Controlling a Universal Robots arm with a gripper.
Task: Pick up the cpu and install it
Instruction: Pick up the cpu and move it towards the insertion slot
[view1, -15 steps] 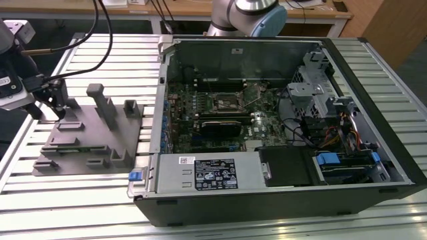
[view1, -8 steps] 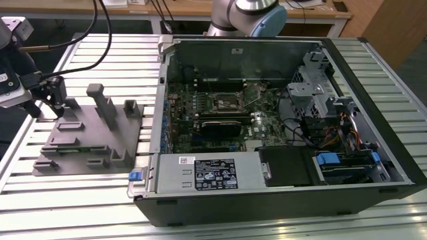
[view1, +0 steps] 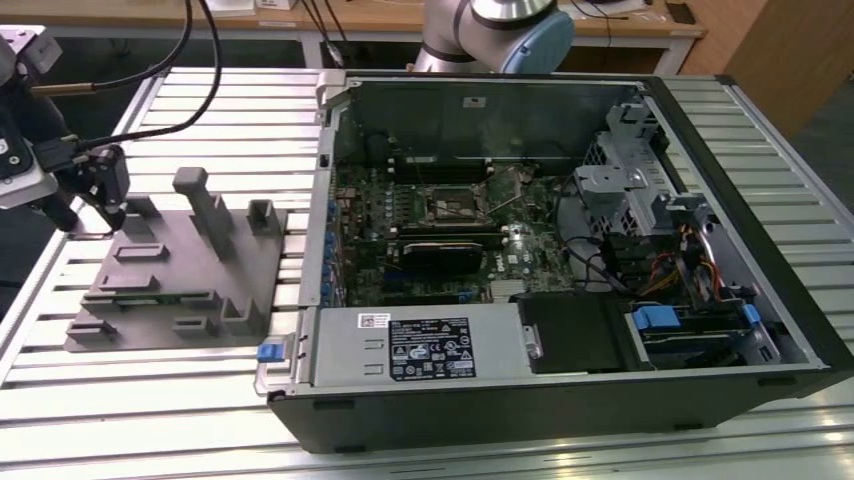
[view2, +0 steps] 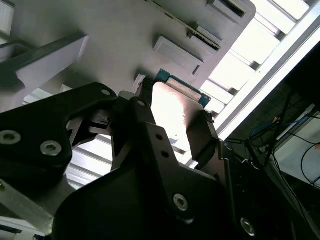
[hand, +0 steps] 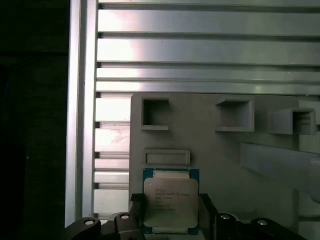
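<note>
The gripper (hand: 171, 212) is clamped on the cpu (hand: 170, 197), with one jaw pressed against each of two opposite edges, as seen in both wrist views. The chip is held flat with its metal top up, lifted clear of the grey fixture (view1: 174, 285). A clean pickup probably calls for jaws square to the edges, a modest squeeze, and a lift straight up off the fixture, so the chip stays level and no corner catches. In the exterior view the wrist hangs low over the fixture's side away from the computer case (view1: 801, 330), tool pointing down, above the slatted table (view1: 160, 420).
</note>
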